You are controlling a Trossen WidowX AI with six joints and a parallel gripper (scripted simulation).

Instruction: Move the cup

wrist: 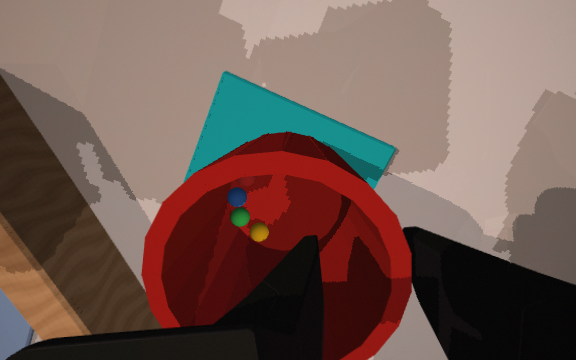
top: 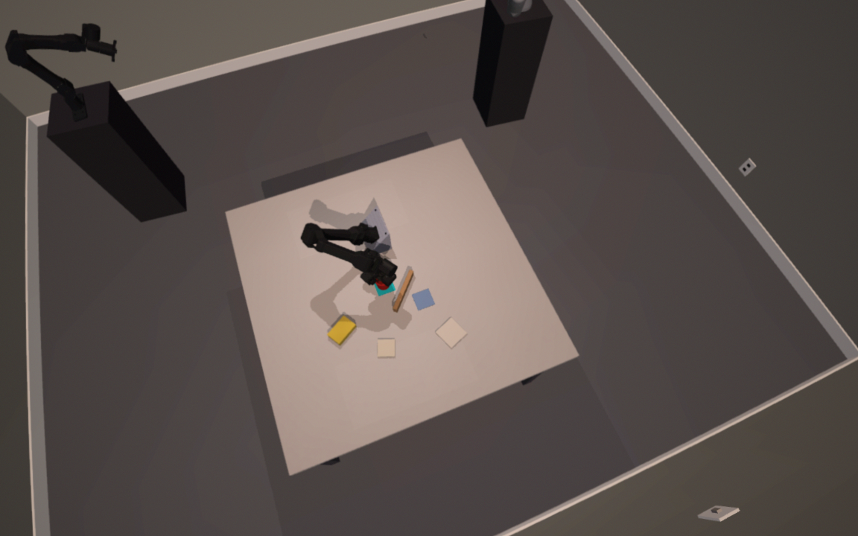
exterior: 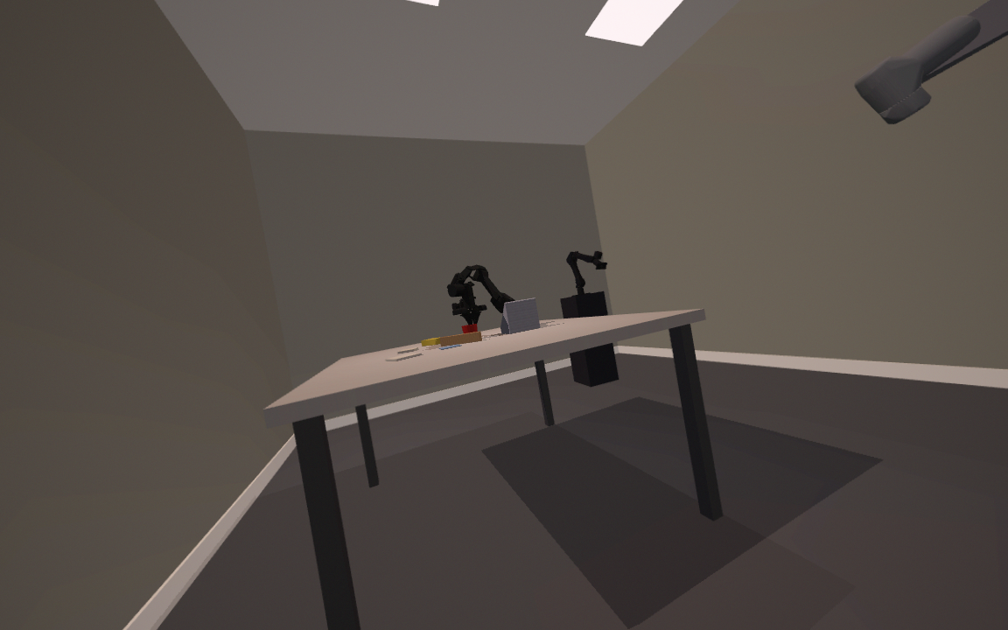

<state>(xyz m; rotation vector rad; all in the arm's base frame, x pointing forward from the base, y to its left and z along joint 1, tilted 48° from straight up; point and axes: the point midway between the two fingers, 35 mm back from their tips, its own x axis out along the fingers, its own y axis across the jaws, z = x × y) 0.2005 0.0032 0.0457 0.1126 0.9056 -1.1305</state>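
Cup (wrist: 276, 240) position: the red cup is seated upright on the teal pad (wrist: 288, 125), with its base covering the near part of the pad. Three marbles, blue (wrist: 237, 197), green (wrist: 240, 217) and yellow (wrist: 259, 232), are seen resting on the cup floor. The gripper (wrist: 363, 250) is positioned over the cup with one finger inside the rim and the other outside it, straddling the cup wall. The jaws are parted, a visible gap is left on both sides of the wall, and nothing is clamped. A wooden bar (wrist: 23, 210) is laid just beside the cup, between the teal pad and a blue pad (top: 422, 299). In the top view, a yellow block (top: 341, 330) and two pale squares are seen further along the table (top: 485, 266), well apart from the cup.
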